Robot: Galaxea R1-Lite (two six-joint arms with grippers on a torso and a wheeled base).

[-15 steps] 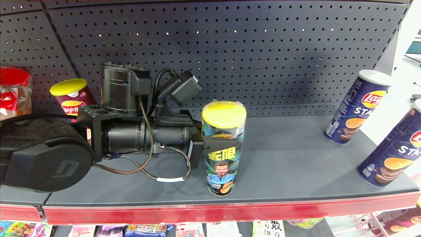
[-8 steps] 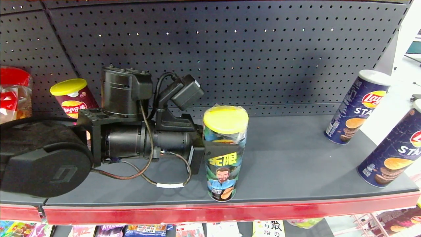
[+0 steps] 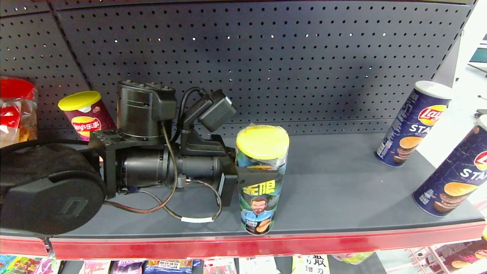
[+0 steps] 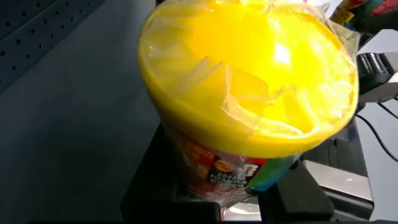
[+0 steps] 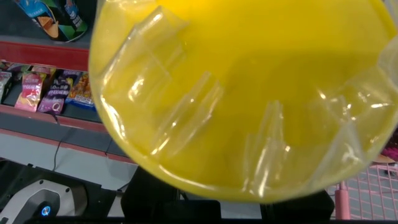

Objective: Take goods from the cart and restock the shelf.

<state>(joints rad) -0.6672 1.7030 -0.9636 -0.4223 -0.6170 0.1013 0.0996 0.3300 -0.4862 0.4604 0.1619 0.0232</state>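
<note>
A green-and-blue chip can with a yellow lid stands upright near the red front lip of the grey shelf. My left gripper is shut on its upper body, reaching in from the left. In the left wrist view the can's yellow lid is close, with the left gripper holding the can below it. My right gripper is shut on a second can, whose plastic-wrapped yellow lid is very close to the camera. Whether the first can rests on the shelf I cannot tell.
A maroon can stands at the back left beside a red-topped bag. Two dark blue cans stand at the right end. The stretch of shelf between them and the held can is bare. Snack packs fill the lower shelf.
My left arm has carried the green-and-blue can a little to the right and toward the shelf's front lip. The other cans have stayed put.
</note>
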